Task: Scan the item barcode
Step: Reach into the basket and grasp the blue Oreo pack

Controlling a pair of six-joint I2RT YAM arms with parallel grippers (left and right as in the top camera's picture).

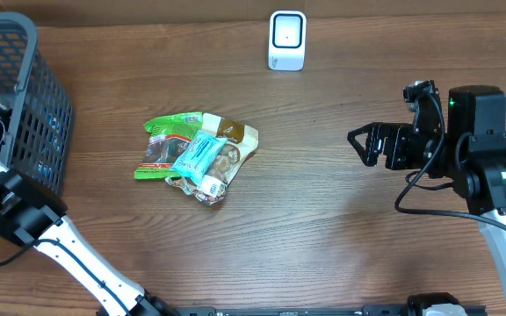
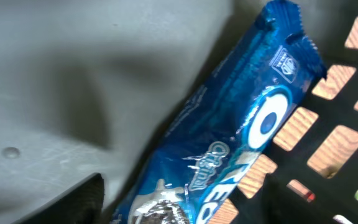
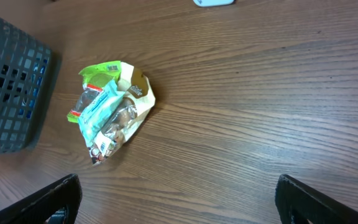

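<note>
A blue Oreo cookie pack point(image 2: 229, 143) lies slanted inside the grey mesh basket point(image 1: 25, 53), against its wall and floor. My left gripper point(image 2: 179, 202) is down in the basket, open, with one dark finger on each side of the pack's lower end; whether either finger touches the wrapper I cannot tell. No barcode shows on the pack's visible face. The white scanner point(image 1: 287, 39) stands at the table's far edge. At the right, my right gripper point(image 1: 359, 146) hovers open over bare wood with nothing between its fingers point(image 3: 48, 202).
A pile of snack packs point(image 1: 196, 156), green, light blue and tan, lies mid-table; the right wrist view shows the same snack pile point(image 3: 107, 112) beside the basket point(image 3: 8, 93). The left arm's links point(image 1: 25, 215) run along the near left.
</note>
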